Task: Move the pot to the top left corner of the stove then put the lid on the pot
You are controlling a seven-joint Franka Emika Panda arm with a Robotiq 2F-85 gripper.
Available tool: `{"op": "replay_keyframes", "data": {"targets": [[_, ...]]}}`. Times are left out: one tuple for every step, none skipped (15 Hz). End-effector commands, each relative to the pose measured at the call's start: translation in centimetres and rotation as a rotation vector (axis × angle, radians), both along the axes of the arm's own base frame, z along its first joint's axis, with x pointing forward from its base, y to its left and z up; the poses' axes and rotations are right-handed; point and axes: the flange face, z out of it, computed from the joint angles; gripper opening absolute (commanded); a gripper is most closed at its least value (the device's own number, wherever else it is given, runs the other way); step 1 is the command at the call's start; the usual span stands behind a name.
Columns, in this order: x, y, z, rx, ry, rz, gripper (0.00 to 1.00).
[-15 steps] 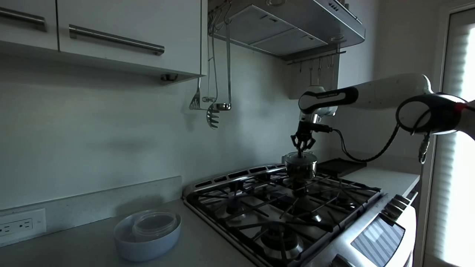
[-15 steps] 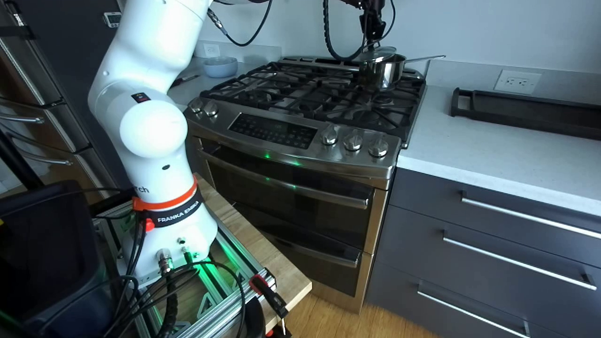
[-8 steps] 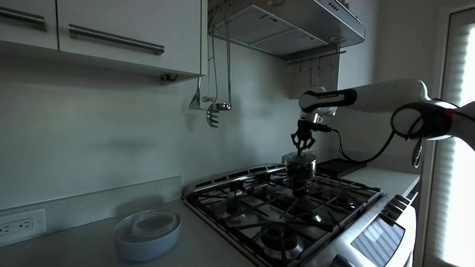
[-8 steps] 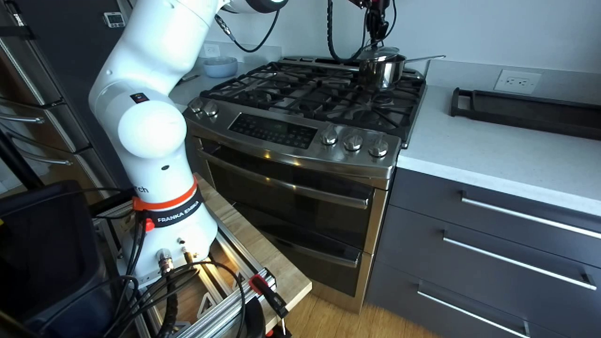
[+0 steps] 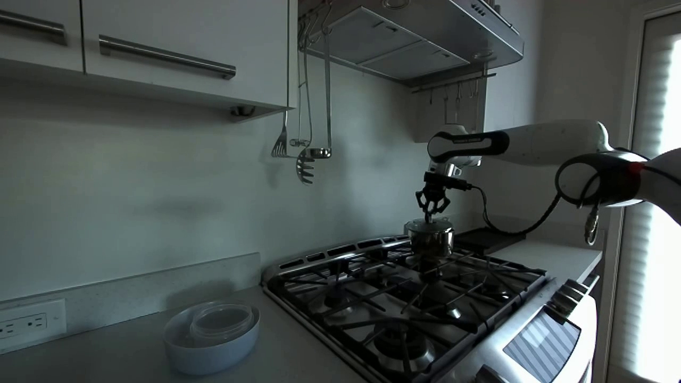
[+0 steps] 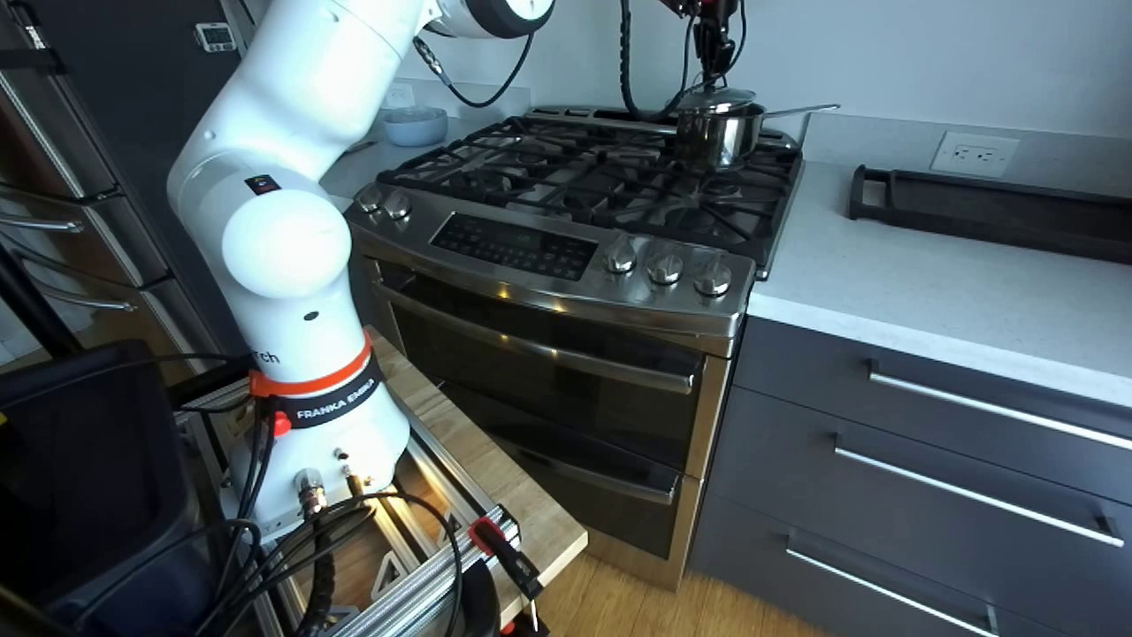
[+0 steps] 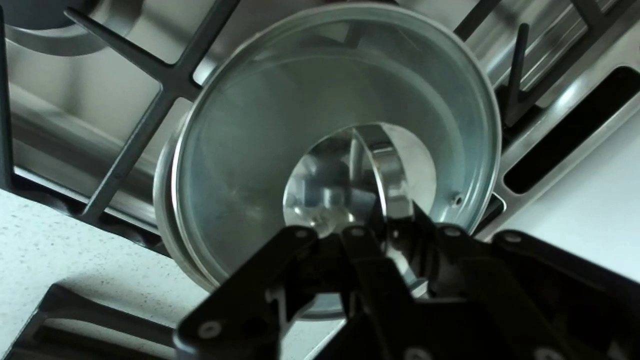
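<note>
The steel pot [image 6: 718, 140] stands upright on the grates of the stove [image 6: 539, 281], at the back right in that exterior view; it also shows in an exterior view [image 5: 432, 244]. Its long handle points right along the wall. The round glass lid [image 7: 280, 120] has a steel rim and loop handle and sits over the pot's mouth [image 6: 718, 99]. In the wrist view the lid is slightly off-centre, with a crescent of pot rim showing at lower left. My gripper [image 7: 397, 222] is shut on the lid's loop handle. Whether the lid fully touches the pot rim I cannot tell.
A black tray [image 6: 999, 208] lies on the counter beside the stove. A bluish-white bowl [image 5: 210, 340] with a clear container inside stands on the opposite counter. The range hood [image 5: 409, 42] and hanging utensils [image 5: 319, 153] are above. The wall is close behind the pot.
The lid and gripper have shifted slightly, to the right in the view that shows the robot's base, and the lid looks more level. The arm's elbow has moved. The pot has stayed put.
</note>
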Motion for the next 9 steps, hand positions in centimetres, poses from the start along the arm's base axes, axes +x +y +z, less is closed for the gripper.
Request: {"op": "replay_keyframes", "data": {"targets": [[1.04, -1.07, -1.18, 0.008, -0.012, -0.060, 0.02], [1.09, -1.19, -1.19, 0.004, -0.014, -0.076, 0.02], [1.14, -1.28, -1.23, 0.004, -0.016, -0.085, 0.02], [1.19, -1.36, -1.30, 0.001, -0.017, -0.094, 0.02], [1.22, -1.37, -1.41, 0.001, -0.017, -0.100, 0.02], [1.24, -1.39, -1.52, -0.001, -0.017, -0.105, 0.02], [1.30, -1.49, -1.67, -0.003, -0.019, -0.116, 0.02], [1.33, -1.59, -1.76, -0.003, -0.021, -0.124, 0.02], [1.38, -1.72, -1.81, -0.002, -0.026, -0.134, 0.02]]}}
